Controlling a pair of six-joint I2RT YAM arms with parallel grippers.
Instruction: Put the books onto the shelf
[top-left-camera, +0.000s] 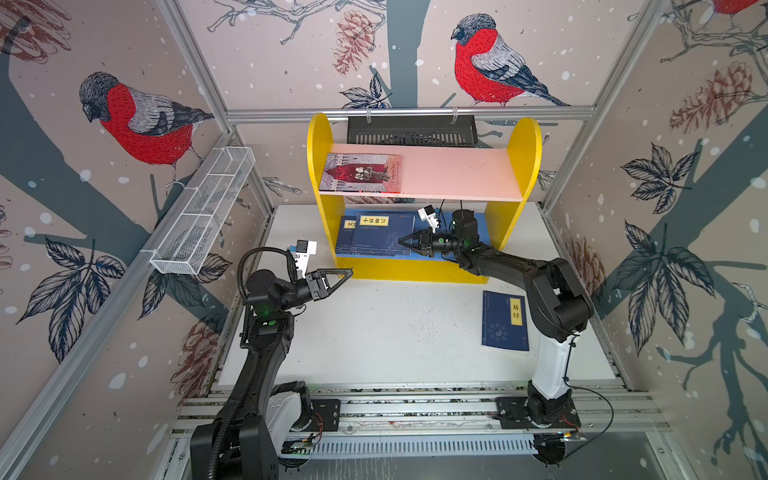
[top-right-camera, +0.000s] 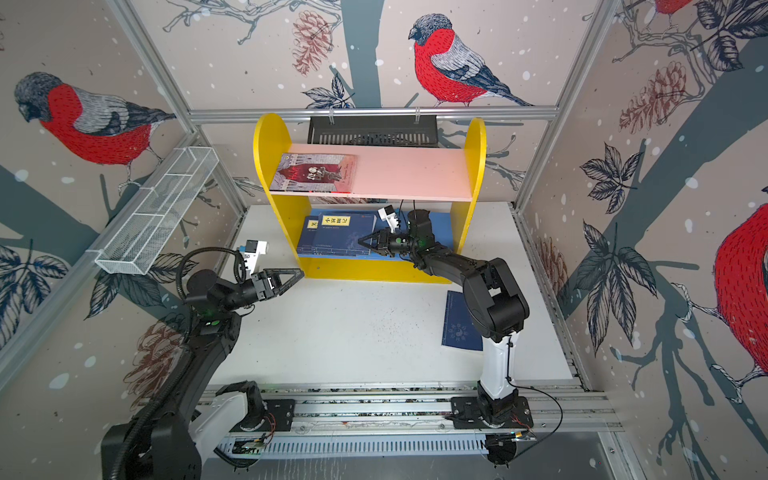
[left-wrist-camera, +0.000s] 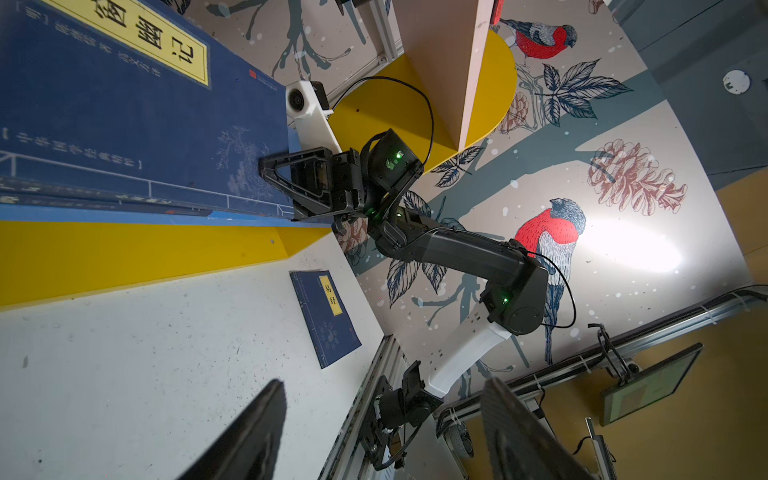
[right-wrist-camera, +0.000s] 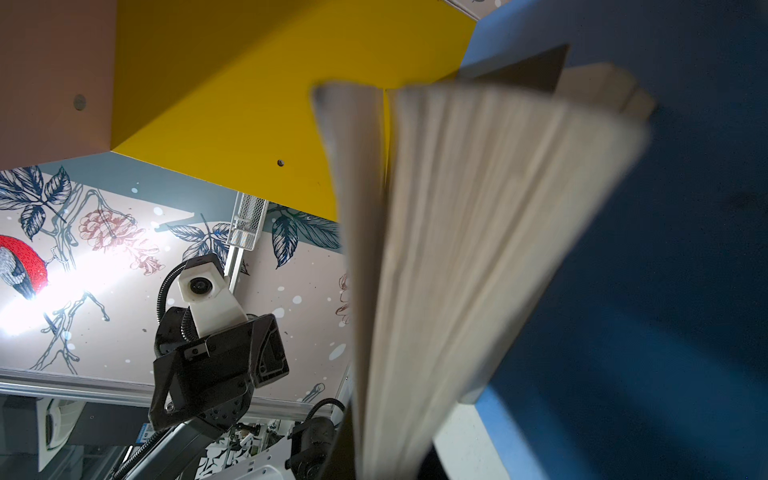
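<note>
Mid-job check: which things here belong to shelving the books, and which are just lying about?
For the job: shelf, grey-and-red book on its pink board, navy books on its blue board, navy book on the table.
Lying about: black slotted tray behind the shelf, white wire basket on the left wall.

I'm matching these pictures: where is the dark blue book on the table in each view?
In a top view: book on the table, right of centre, beside the right arm.
In a top view: book partly behind that arm.
Left wrist: mid-picture, on the table off the shelf.
Right wrist: not in it.
Shared landmark: the yellow shelf.
</note>
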